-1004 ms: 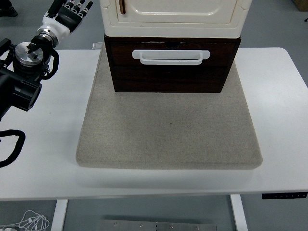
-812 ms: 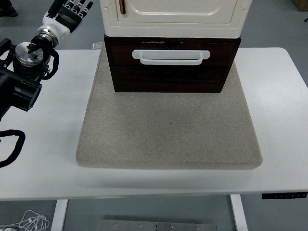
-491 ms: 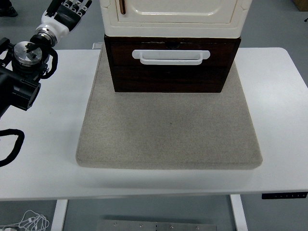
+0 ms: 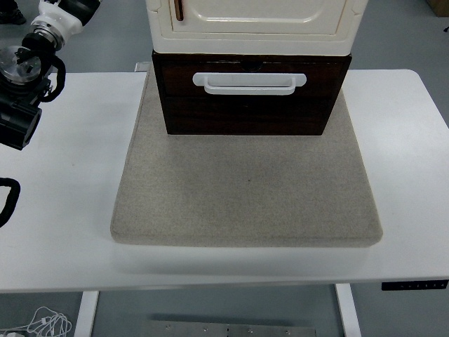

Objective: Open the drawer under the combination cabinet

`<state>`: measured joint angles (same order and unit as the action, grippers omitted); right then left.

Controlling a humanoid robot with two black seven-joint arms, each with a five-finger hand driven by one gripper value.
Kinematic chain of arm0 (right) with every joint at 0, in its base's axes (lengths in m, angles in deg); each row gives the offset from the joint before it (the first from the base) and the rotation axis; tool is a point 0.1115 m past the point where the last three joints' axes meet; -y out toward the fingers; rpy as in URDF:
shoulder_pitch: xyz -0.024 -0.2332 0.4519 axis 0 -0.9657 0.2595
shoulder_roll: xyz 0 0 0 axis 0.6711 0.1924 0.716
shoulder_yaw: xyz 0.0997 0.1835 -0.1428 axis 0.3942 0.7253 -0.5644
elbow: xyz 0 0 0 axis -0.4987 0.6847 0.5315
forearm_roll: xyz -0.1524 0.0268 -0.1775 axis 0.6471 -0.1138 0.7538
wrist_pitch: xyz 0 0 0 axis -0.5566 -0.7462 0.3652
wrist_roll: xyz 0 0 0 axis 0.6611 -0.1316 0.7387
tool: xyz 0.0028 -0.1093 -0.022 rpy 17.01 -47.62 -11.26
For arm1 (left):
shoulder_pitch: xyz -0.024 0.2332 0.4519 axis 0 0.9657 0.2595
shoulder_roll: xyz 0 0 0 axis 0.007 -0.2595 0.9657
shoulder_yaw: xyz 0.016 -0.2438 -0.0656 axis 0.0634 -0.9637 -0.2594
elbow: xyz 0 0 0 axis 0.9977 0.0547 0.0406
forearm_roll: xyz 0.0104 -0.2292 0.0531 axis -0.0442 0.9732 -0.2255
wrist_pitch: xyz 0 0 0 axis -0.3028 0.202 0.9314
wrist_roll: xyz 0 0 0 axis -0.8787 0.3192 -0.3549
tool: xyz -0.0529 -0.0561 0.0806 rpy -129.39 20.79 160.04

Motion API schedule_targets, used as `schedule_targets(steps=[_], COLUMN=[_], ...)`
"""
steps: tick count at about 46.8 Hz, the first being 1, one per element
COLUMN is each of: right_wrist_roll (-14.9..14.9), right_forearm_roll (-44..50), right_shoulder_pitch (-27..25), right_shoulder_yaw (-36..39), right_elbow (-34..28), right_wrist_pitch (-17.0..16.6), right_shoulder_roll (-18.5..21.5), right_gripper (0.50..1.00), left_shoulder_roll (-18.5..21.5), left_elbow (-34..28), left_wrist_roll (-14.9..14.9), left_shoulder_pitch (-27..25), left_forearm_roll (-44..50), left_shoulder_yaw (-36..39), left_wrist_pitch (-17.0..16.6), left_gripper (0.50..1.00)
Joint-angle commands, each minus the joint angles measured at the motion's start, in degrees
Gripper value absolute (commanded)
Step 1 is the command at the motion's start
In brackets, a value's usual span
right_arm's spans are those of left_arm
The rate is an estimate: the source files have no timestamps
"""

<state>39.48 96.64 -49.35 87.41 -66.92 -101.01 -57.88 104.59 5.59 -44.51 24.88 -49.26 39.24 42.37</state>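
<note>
Left hand (image 4: pixel 69 14) cut off at top edge

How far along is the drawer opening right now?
Nothing looks done yet: the dark drawer sits flush under the cream cabinet, its white handle untouched. Nothing is in hand; the left arm is at the table's far left corner, well away from the handle, its hand cut off by the picture's top. Reaching, gripping and pulling all remain.

Left arm (image 4: pixel 21 84) in from upper-left edge, angled up; white wrist (image 4: pixel 59 20) at top border, hand cropped out. Right arm unseen.
</note>
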Motion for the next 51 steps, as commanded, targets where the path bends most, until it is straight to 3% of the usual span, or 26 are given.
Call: schedule_targets(steps=[1, 8, 17, 30, 35, 41, 51], right_wrist_roll=[0.0, 0.0, 0.0, 0.0, 0.0, 0.0, 0.0], right_forearm_roll=[-0.01, -0.01, -0.01, -0.01, -0.01, -0.01, -0.01], right_shoulder_pitch=[0.01, 0.01, 0.01, 0.01, 0.01, 0.01, 0.01], right_shoulder_yaw=[0.0, 0.0, 0.0, 0.0, 0.0, 0.0, 0.0], right_elbow=[0.01, 0.01, 0.01, 0.01, 0.01, 0.01, 0.01], right_wrist_pitch=[0.0, 0.0, 0.0, 0.0, 0.0, 0.0, 0.0], right_shoulder_roll=[0.0, 0.0, 0.0, 0.0, 0.0, 0.0, 0.0], right_gripper=[0.926, 0.926, 0.926, 0.926, 0.926, 0.926, 0.926], left_shoulder_roll=[1.46, 5.06, 8.32, 12.45, 13.41, 16.22, 22.38], left_elbow=[0.09, 0.88, 0.79, 0.09, -1.58, -5.97, -19.85], left_wrist_roll=[-0.69, -1.57, -5.35, -5.17, -5.0, -5.0, -5.0], left_shoulder_pitch=[-1.19, -3.56, -6.55, -13.23, -16.31, -19.3, -20.18], left_forearm_roll=[-1.11, -4.18, -12.27, -13.06, -17.71, -23.7, -24.32], left_shoulder_yaw=[0.32, 1.72, 1.9, 2.34, 2.78, 2.69, 2.61], left_wrist_pitch=[-0.76, -1.29, -0.68, 0.73, 2.05, 2.23, 2.22], left_gripper=[1.0, 1.0, 1.0, 1.0, 1.0, 1.0, 1.0])
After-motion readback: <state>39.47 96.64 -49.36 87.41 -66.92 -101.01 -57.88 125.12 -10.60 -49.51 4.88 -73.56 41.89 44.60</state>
